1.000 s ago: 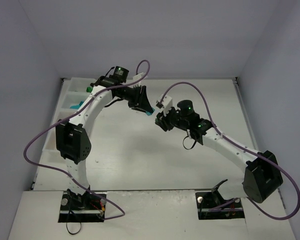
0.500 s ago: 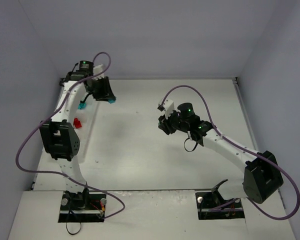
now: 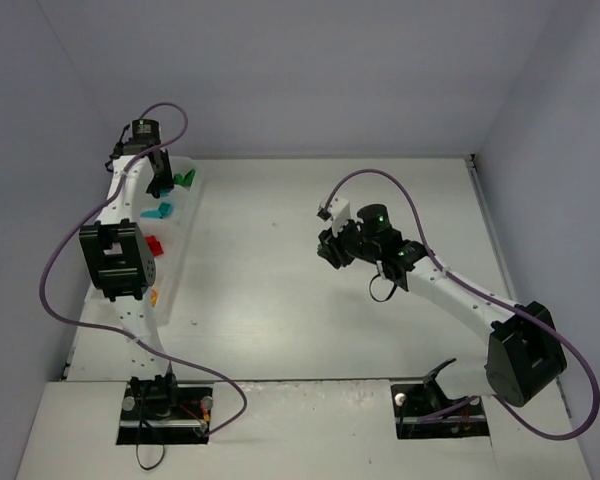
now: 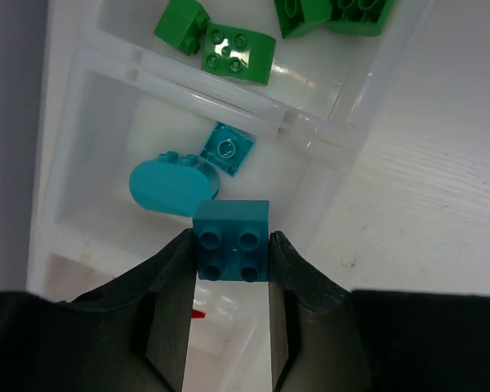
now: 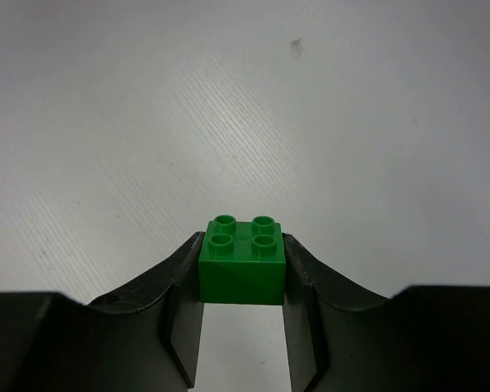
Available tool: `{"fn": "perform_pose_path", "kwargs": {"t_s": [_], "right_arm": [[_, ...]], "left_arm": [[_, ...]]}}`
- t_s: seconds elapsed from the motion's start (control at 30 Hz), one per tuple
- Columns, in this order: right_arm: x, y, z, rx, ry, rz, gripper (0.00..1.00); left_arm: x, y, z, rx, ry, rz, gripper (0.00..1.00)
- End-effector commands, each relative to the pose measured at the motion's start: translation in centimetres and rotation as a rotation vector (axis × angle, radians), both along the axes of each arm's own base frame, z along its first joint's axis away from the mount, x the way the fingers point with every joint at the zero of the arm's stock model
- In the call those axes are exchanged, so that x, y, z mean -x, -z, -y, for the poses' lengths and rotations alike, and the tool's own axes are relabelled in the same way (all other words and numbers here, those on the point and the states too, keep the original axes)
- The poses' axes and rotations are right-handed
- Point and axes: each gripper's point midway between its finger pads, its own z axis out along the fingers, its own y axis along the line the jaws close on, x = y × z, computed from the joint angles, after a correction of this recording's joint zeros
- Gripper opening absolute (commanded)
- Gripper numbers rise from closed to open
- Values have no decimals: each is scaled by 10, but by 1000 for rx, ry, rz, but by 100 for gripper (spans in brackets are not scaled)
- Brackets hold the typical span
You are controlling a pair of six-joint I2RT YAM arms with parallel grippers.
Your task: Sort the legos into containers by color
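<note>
Teal lego (image 4: 231, 242), green lego (image 5: 242, 260), four studs each

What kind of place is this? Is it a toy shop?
Likely a robot lab's test booth, not a shop: a left arm and right arm bolted to a white table, plain walls around it, and a tray with green bricks and teal bricks in separate compartments.

Below me lies a white table (image 3: 300, 300) with a faint wood-like grain and a few small dark specks. Three plain, pale grey-lavender walls close it in: a back wall (image 3: 300, 70), a left wall (image 3: 30, 150) and a right wall (image 3: 560, 150). The light is soft and even, and shadows on the tabletop are faint.
</note>
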Motion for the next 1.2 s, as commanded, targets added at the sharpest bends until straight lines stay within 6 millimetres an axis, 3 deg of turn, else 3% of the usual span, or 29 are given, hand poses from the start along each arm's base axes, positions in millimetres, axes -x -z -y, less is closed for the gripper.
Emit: {"fn": "perform_pose_path", "kwargs": {"t_s": [0.0, 0.13, 0.3, 0.43, 0.57, 0.7, 0.77, 0.83, 1.0, 1.1, 1.17], "right_arm": [[-8, -31, -6, -73, -2, 63, 0], [-8, -31, -5, -76, 1, 62, 0], [-9, -33, -5, -79, 2, 63, 0], [-10, -36, -8, -87, -8, 67, 0], [-10, -44, -9, -100, -17, 81, 0], [-10, -63, -12, -126, -27, 120, 0], [-10, -70, -12, -134, -29, 135, 0], [-11, -74, -13, -135, -33, 145, 1], [-9, -85, -17, -147, -50, 167, 2], [-9, -88, -19, -151, -57, 171, 2], [-9, -89, -21, -149, -61, 172, 2]], "left_arm": [[-17, -13, -5, -40, 3, 60, 11], [-21, -3, -5, -22, 3, 35, 18], [-20, -16, 3, 19, 9, 70, 47], [-7, -22, 16, 65, 27, 74, 55], [12, -43, 40, 127, 62, 100, 58], [36, -62, 90, 297, 167, 117, 59], [55, -75, 150, 466, 317, 105, 61], [76, -89, 195, 612, 451, 85, 62], [134, -109, 292, 811, 766, -5, 65], [160, -113, 327, 864, 886, -54, 67], [168, -114, 340, 874, 921, -65, 67]]}}
